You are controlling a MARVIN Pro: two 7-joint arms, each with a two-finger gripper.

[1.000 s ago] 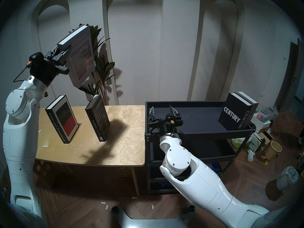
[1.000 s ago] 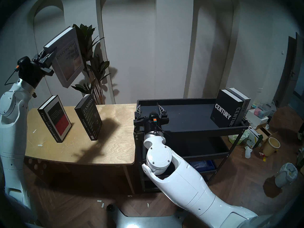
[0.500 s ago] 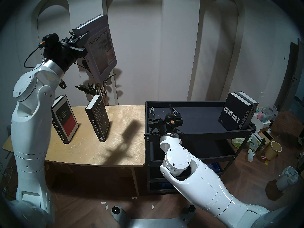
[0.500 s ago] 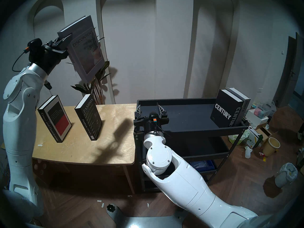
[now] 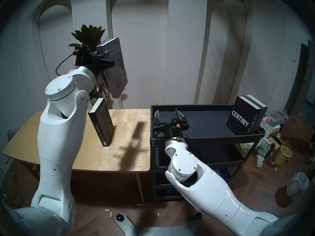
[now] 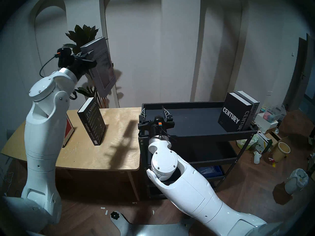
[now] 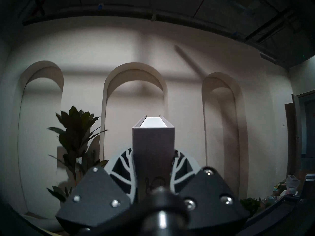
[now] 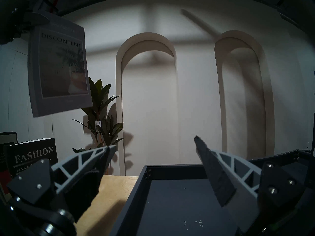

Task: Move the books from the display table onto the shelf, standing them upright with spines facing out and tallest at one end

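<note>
Grey hardcover Discontent book [image 5: 117,67] in left tool [image 5: 106,52].

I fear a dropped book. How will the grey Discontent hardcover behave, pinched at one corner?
The grey Discontent hardcover looks thick, so probably heavy. The left gripper pinches only its upper spine corner, and it hangs tilted, so it may swing or slip. Its boards look stiff, unlikely to flop.

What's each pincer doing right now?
Left pincer: closed on the grey Discontent book, held in the air.
Right pincer: open and empty, over the black cart's top tray.
</note>
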